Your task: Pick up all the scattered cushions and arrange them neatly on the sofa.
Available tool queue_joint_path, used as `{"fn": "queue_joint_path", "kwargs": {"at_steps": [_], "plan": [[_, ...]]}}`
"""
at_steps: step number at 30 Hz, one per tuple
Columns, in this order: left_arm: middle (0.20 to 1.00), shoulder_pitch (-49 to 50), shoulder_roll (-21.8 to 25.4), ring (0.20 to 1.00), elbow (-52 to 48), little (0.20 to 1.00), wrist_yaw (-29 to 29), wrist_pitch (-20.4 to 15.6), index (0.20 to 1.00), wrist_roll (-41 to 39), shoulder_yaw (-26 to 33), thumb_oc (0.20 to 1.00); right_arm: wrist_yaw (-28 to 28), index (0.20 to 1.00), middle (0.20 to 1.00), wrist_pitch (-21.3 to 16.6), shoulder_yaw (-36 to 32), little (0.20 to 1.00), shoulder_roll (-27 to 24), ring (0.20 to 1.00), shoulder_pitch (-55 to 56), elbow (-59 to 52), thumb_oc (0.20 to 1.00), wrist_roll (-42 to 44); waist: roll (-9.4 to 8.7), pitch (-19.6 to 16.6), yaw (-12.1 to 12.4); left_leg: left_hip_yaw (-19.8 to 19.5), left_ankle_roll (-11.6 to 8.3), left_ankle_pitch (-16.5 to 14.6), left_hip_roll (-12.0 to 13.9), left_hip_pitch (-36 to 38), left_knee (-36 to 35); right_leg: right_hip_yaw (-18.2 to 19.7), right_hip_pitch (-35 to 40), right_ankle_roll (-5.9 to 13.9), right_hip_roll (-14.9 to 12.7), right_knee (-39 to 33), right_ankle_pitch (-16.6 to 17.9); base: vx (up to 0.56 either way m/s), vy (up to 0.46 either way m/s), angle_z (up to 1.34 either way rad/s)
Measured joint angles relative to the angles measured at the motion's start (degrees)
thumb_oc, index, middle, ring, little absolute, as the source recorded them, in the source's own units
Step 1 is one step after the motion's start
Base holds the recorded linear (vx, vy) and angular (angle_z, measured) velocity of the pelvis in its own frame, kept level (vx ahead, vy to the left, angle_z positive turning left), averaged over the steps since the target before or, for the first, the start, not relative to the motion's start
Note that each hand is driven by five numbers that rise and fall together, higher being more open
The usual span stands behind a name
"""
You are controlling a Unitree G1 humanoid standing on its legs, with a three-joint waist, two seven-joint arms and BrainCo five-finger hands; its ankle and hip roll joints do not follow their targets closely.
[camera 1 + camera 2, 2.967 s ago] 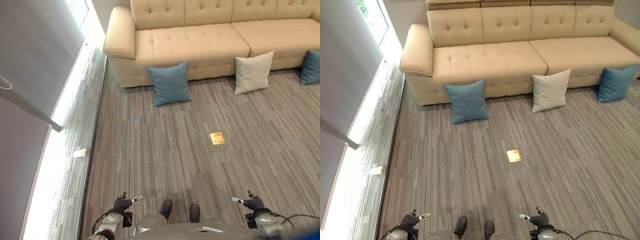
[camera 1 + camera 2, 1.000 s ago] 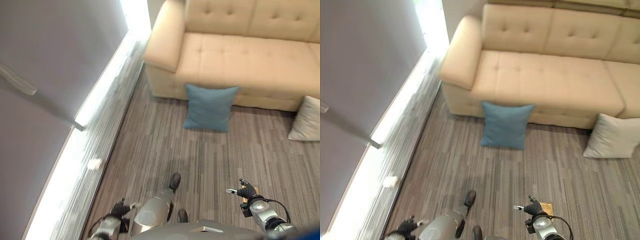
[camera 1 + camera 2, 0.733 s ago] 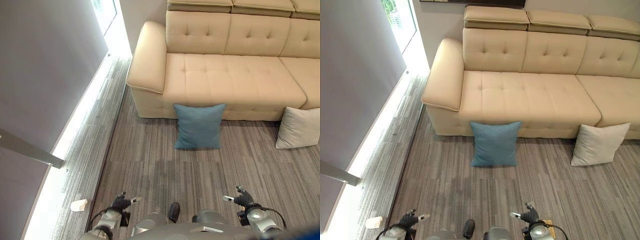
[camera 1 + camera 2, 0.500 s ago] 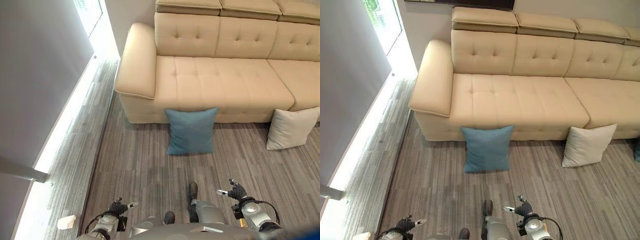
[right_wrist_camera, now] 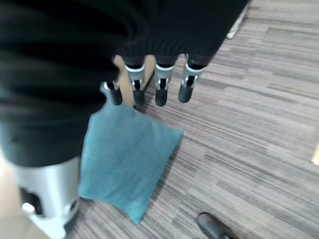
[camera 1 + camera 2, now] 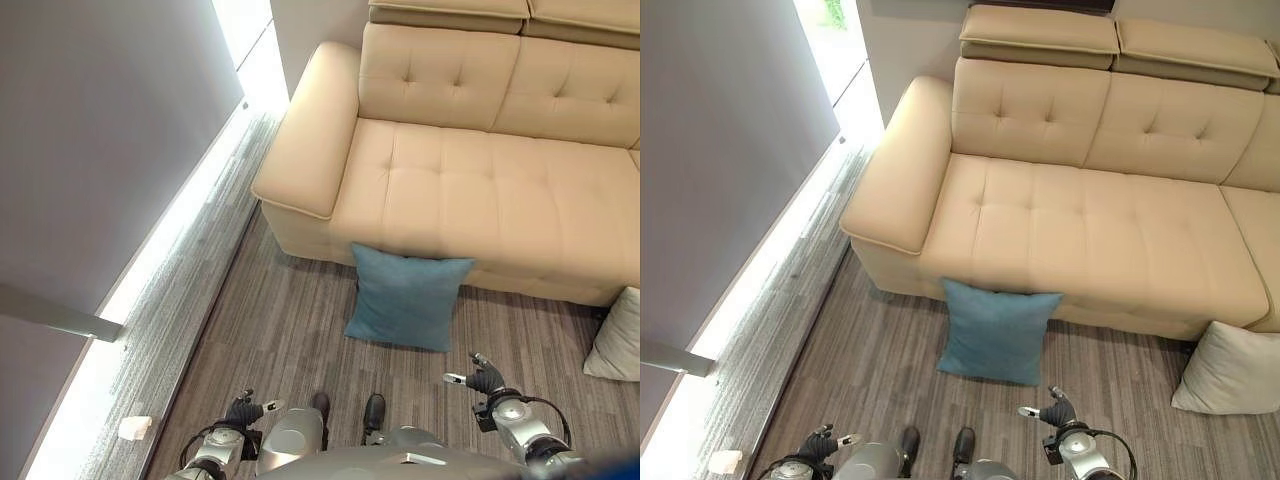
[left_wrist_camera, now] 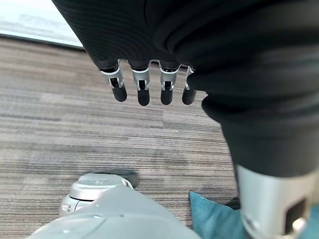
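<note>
A blue cushion (image 6: 408, 298) leans upright against the front of the beige sofa (image 6: 470, 190), standing on the carpet; it also shows as the blue cushion (image 5: 124, 159). A pale grey cushion (image 6: 1228, 370) rests against the sofa base at the right edge. My left hand (image 6: 243, 412) hangs low at the bottom left, fingers (image 7: 142, 92) straight and holding nothing. My right hand (image 6: 483, 380) hangs at the bottom right, a little short of the blue cushion, its fingers (image 5: 160, 92) straight and empty.
A grey wall with a bright strip of light along its foot runs down the left side. A small white object (image 6: 133, 428) lies by that strip. Striped grey carpet lies between me and the sofa.
The camera has moved closer to the sofa and turned: the blue cushion now sits nearer and lower in view, the pale cushion has slid to the right edge. Both hands still hang empty.
</note>
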Motion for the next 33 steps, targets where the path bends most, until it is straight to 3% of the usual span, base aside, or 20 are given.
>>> {"fn": "queue_joint_path", "kwargs": {"at_steps": [2,3,4,7,9,10,11,12,14,16,17,18,19,21,23,27,29,30,32,33], "plan": [[1.0,0.46,-0.5,1.0,0.04,1.0,-0.06,0.11,1.0,0.0,0.26,1.0,0.04,1.0,1.0,0.14,-0.62,1.0,-0.88,1.0,0.04,0.58,1.0,-0.07,2.95,-0.36,0.36,-0.18,0.99,3.8,0.58,1.01,-4.02,1.2,0.45,0.95,1.9,0.03,-0.08,0.13,0.06,-0.4],[1.0,1.37,-0.69,1.0,0.06,1.0,-0.1,0.25,1.0,0.03,0.23,1.0,0.03,1.0,1.0,0.12,-0.75,1.0,-1.29,1.0,0.5,0.36,1.0,-0.08,4.59,-0.86,-0.27,-0.43,0.38,6.97,1.79,1.62,-4.26,1.37,1.04,1.24,3.31,0.01,-0.47,0.14,0.065,-0.32],[1.0,1.93,-0.76,1.0,0.3,1.0,-0.13,0.31,1.0,0.06,0.4,1.0,0.04,1.0,1.0,0.28,-0.96,1.0,-1.21,1.0,1.41,0.42,1.0,-0.08,5.22,-1.13,-0.22,-0.41,3.24,9.08,2.0,3.12,-5.14,1.83,2.17,1.89,3.59,0.16,-1.22,0.1,0.094,-0.18],[1.0,2.49,-0.67,1.0,0.05,1.0,-0.25,0.36,1.0,0.38,0.27,1.0,0.11,1.0,1.0,0.56,-0.99,1.0,-0.66,1.0,3.35,0.4,1.0,-0.15,4.08,-1.99,-0.26,0.24,4.55,9.01,1.47,6.7,-8.33,3.24,1.16,3.85,2.49,5.37,-4.68,0.06,0.103,-0.18],[1.0,1.62,-0.32,1.0,-0.03,1.0,-0.27,0.37,1.0,0.39,0.03,1.0,0.18,1.0,1.0,0.56,-0.94,1.0,-0.31,1.0,3.56,-0.25,1.0,-0.17,3.76,-2.04,-0.15,1.61,5.42,9.49,1.45,7.53,-8.87,3.51,-2.83,6.25,1.14,14.18,-8.17,0.05,0.051,-0.26],[1.0,0.84,-0.13,1.0,0.09,1.0,-0.34,0.45,1.0,0.4,-0.05,1.0,0.19,1.0,1.0,0.62,-0.95,1.0,-0.24,1.0,3.31,-0.2,1.0,-0.17,3.9,-1.77,0.31,2.81,6.27,9.18,1.97,8.25,-9.35,3.04,-6.23,8.72,0.35,22.13,-10.15,0.07,-0.022,-0.38],[1.0,0.7,0.23,1.0,0.11,1.0,-0.34,0.44,1.0,0.38,0.05,1.0,0.2,1.0,1.0,0.62,-0.9,1.0,0.05,1.0,2.82,-0.57,1.0,-0.17,3.78,-1.7,0.57,3.9,6.95,9.02,1.92,8.85,-9.33,1.67,-10.17,10.4,-1.39,30.2,-11.7,0.08,-0.059,-0.47],[1.0,0.6,0.75,1.0,0.06,1.0,-0.3,0.42,1.0,0.37,0.09,1.0,0.21,1.0,1.0,0.6,-0.82,1.0,0.45,1.0,2.78,-1.08,1.0,-0.18,3.53,-1.79,0.35,4.72,7.09,8.34,1.78,9.43,-9.1,0.9,-12.08,10.98,-3.48,32.47,-12.2,0.1,-0.101,-0.45],[1.0,0.4,1.71,1.0,0.06,1.0,-0.09,0.29,1.0,0.25,0.45,1.0,0.21,1.0,1.0,0.62,-0.47,1.0,1.48,1.0,2.19,-1.68,1.0,-0.19,2.62,-2.02,1.03,6.57,6.3,6.94,1.58,10.21,-9.33,-1.43,-14.46,11.09,-7.08,28.91,-11.73,0.11,-0.115,-0.55],[1.0,-0.31,2.64,1.0,0.76,1.0,-0.06,0.25,1.0,0.22,0.5,1.0,0.17,1.0,1.0,0.7,0.3,1.0,1.62,1.0,2.19,-2.62,1.0,-0.2,1.08,-2.1,0.73,6.92,6.13,6.15,1.7,10.5,-10.28,-0.48,-15.41,11.87,-7.93,16.79,-6.07,0.26,-0.282,-0.41],[1.0,0.04,2.4,1.0,3.04,1.0,0.04,0.43,1.0,0.23,0.56,1.0,0.16,1.0,1.0,0.8,0.23,1.0,1.55,1.0,1.83,-2.63,1.0,-0.23,0.63,-2.21,0.51,7.7,5.84,5.18,2.07,10.89,-9.59,-3.27,-16.14,12.17,-7.99,13.5,-2.5,0.33,-0.379,-0.16],[1.0,0.68,2.4,1.0,2.95,1.0,0.03,0.42,1.0,0.23,0.54,1.0,0.13,1.0,1.0,0.86,0.2,1.0,1.51,1.0,1.87,-2.58,1.0,-0.23,0.33,-2.23,0.2,7.72,6.22,5.21,2.08,11.62,-9.83,-4.22,-16.0,11.99,-8.18,11.54,-0.99,0.18,-0.227,-0.07],[1.0,1.56,2.19,1.0,2.97,1.0,0.01,0.34,1.0,0.25,0.84,1.0,0.1,1.0,1.0,0.89,0.15,1.0,1.4,1.0,2.16,-2.25,1.0,-0.23,0.05,-2.09,0.14,7.44,5.26,4.36,2.12,12.65,-10.1,-4.12,-15.15,11.85,-8.37,10.47,0.62,0.17,-0.179,0.18],[1.0,2.5,1.73,1.0,2.38,1.0,0.0,0.23,1.0,0.33,1.19,1.0,0.16,1.0,1.0,1.2,0.19,1.0,1.35,1.0,3.71,-1.56,1.0,-0.28,-0.02,-2.89,0.32,6.32,4.15,3.1,3.39,14.86,-9.96,-4.07,-12.1,9.4,-6.96,8.09,6.15,0.2,-0.252,0.27],[1.0,3.4,1.1,1.0,2.51,1.0,0.01,0.26,1.0,0.33,1.38,1.0,0.13,1.0,1.0,1.27,0.29,1.0,1.11,1.0,3.44,0.01,1.0,-0.46,1.66,-3.45,0.32,4.57,2.26,1.81,5.96,15.44,-8.94,-5.56,-9.78,7.72,-4.51,6.99,4.94,0.12,-0.223,0.34],[1.0,3.57,0.61,1.0,2.2,1.0,-0.01,0.19,1.0,0.28,1.73,1.0,0.11,1.0,1.0,1.06,0.37,1.0,-0.76,1.0,2.01,-2.81,1.0,-0.7,1.83,-3.71,1.68,0.66,-0.31,-0.33,7.84,11.3,-0.6,-6.29,-6.36,3.09,-1.51,0.83,6.17,0.01,-0.174,0.05],[1.0,2.58,-0.58,1.0,2.15,1.0,0.21,0.0,1.0,-0.39,1.7,1.0,-0.38,1.0,1.0,0.5,-0.57,1.0,-2.36,1.0,1.06,-5.18,1.0,-0.55,2.17,-3.01,1.58,-1.04,-2.05,0.96,7.65,6.48,5.58,-7.44,-6.17,3.31,-1.56,0.79,5.14,0.01,-0.193,0.63],[1.0,-0.76,-0.96,1.0,0.65,1.0,0.12,-0.24,1.0,-2.11,0.99,1.0,-0.46,1.0,1.0,0.58,-0.83,1.0,-3.6,1.0,1.13,-5.83,1.0,-0.45,0.96,-1.27,1.69,-0.19,-5.16,3.1,6.69,1.25,11.04,-10.59,-6.44,3.5,-2.79,0.11,4.05,0.11,-0.101,1.22],[1.0,-0.57,-0.92,1.0,-0.49,1.0,0.11,-0.26,1.0,-2.3,0.6,1.0,-0.62,1.0,1.0,0.43,-1.08,1.0,-3.81,1.0,1.05,-5.85,1.0,-0.16,1.35,-1.13,1.08,4.62,-4.42,2.43,8.05,1.81,7.9,-12.6,-6.38,2.42,-1.57,0.08,2.94,0.1,-0.022,0.76],[1.0,-0.79,-0.8,1.0,-0.28,1.0,0.04,-0.25,1.0,-2.23,0.32,1.0,-0.82,1.0,1.0,0.13,-1.35,1.0,-3.81,1.0,0.54,-5.65,1.0,-0.16,1.36,-0.35,1.03,4.54,-4.29,1.98,7.04,2.27,4.38,-12.53,-6.58,1.95,-1.3,-0.12,2.16,0.09,0.055,0.26]]}}
